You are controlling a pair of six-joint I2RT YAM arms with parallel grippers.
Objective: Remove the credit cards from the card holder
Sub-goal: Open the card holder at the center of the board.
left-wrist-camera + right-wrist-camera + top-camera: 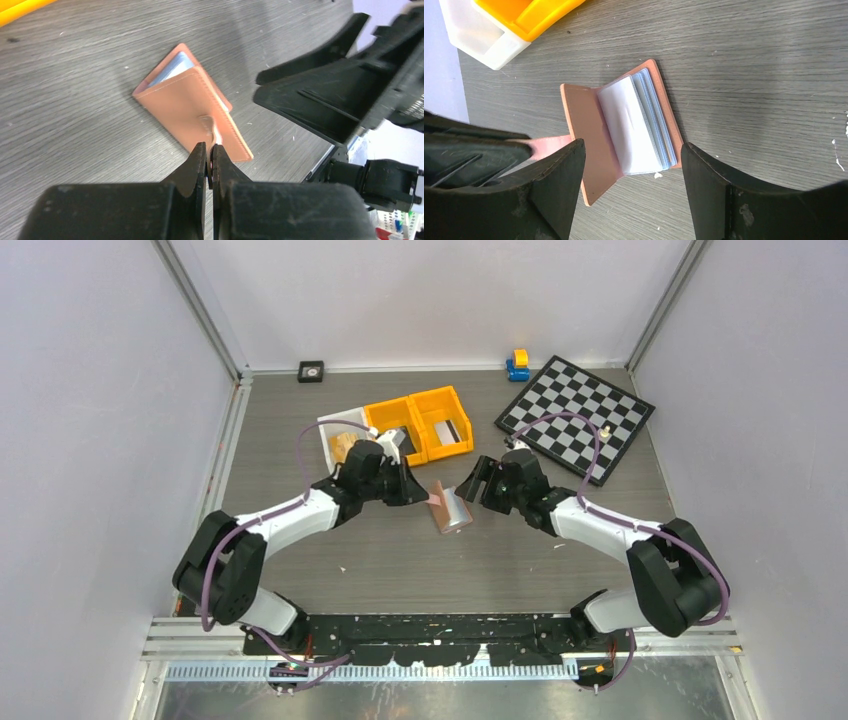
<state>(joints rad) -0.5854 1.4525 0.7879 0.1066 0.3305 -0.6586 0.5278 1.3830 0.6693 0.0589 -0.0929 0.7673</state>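
Card holder [451, 510] lies centrally on the surface [400, 560], left hand [426, 495] clamped on its snap tab [209, 125] at 10 o'clock, right hand [474, 487] spread apart at 2 o'clock; a slipping tab risks the cover [584, 115] shutting over the credit cards [658, 122].

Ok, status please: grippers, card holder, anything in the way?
Left gripper shut on the snap tab, holding the card holder open. Right gripper open, facing the clear pockets. Credit cards not yet out. Orange bins apart, not in the way.
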